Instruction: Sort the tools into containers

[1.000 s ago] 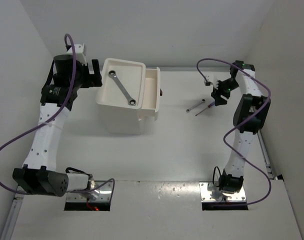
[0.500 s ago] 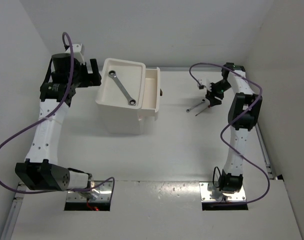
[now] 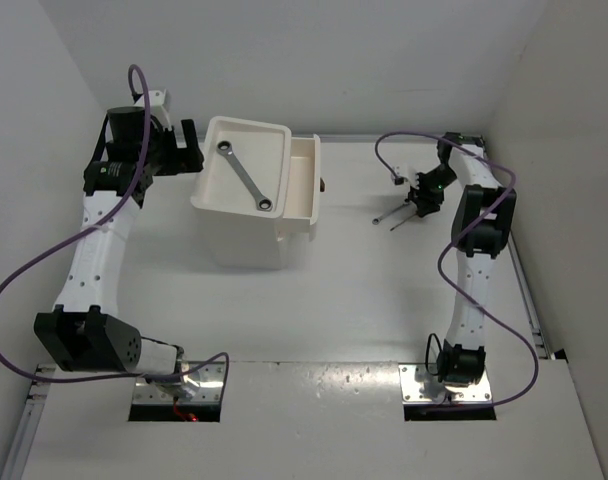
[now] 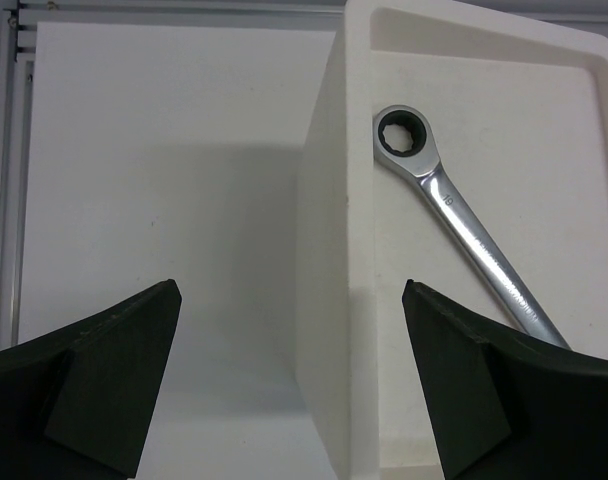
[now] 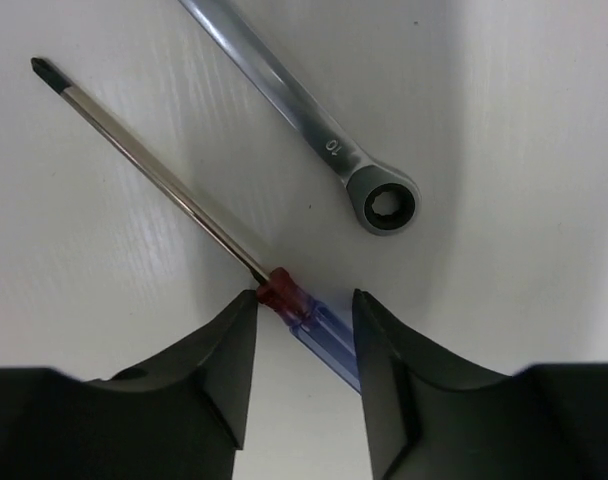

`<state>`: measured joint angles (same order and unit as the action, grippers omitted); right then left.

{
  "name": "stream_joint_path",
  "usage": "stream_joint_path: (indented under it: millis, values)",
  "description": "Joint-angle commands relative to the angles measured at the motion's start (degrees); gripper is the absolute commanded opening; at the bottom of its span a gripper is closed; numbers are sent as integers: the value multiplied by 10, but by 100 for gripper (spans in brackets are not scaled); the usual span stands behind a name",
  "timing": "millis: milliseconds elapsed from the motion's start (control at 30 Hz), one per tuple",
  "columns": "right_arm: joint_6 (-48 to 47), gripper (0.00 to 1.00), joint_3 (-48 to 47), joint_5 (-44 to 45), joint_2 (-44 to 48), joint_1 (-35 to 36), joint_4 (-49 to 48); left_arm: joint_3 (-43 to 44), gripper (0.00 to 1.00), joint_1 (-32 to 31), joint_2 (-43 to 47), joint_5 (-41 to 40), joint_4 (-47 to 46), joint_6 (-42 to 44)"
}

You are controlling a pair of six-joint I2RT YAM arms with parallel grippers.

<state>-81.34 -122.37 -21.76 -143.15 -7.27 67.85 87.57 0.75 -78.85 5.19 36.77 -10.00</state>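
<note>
Right claw (image 5: 304,305) narrowly spread astride the blue-handled screwdriver (image 5: 169,185) lying on the desk (image 5: 74,290), silver wrench (image 5: 319,125) just beside it — left claw (image 4: 294,390) spread wide at the drawer unit's tray rim (image 4: 329,200), 1 ratchet wrench (image 4: 464,225) in the tray.

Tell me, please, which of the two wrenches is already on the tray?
The wrench lying diagonally on the white tray, beside the left tool. The other wrench lies on the table next to the screwdriver, by the right tool.
</note>
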Motion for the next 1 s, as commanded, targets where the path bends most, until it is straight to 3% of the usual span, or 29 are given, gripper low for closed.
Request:
stream_joint_path:
  millis: [0,133,200,333,500,700,833,867,900,933,967]
  values:
    - [-7,41,-17,12,-13,1,8,17,100,7,0,10,-13,-10]
    - [-7,14,-11,12,-6,1,8,17,100,12,0,10,-13,-10]
    - [-2,6,9,17,7,1,20,12,100,12,0,10,-13,-10]
    - [-7,2,128,-41,96,6,27,5,100,12,11,16,-13,-10]
    - [-60,1,333,-85,303,11,27,-8,100,12,29,21,-13,-10]
    - [-43,0,462,-197,509,17,49,-21,100,12,54,33,-13,-10]
    - [142,0,439,-332,589,47,-27,-32,100,12,65,45,-13,-15]
    - [313,0,421,-348,594,55,-117,-32,100,12,65,45,-13,-15]
    - [403,0,412,-375,594,63,-167,-37,100,12,72,45,-18,-21]
    - [590,0,400,-385,594,80,-281,-37,100,12,72,45,-18,-21]
    - [692,0,400,-385,594,90,-351,-37,100,12,72,45,-18,-21]
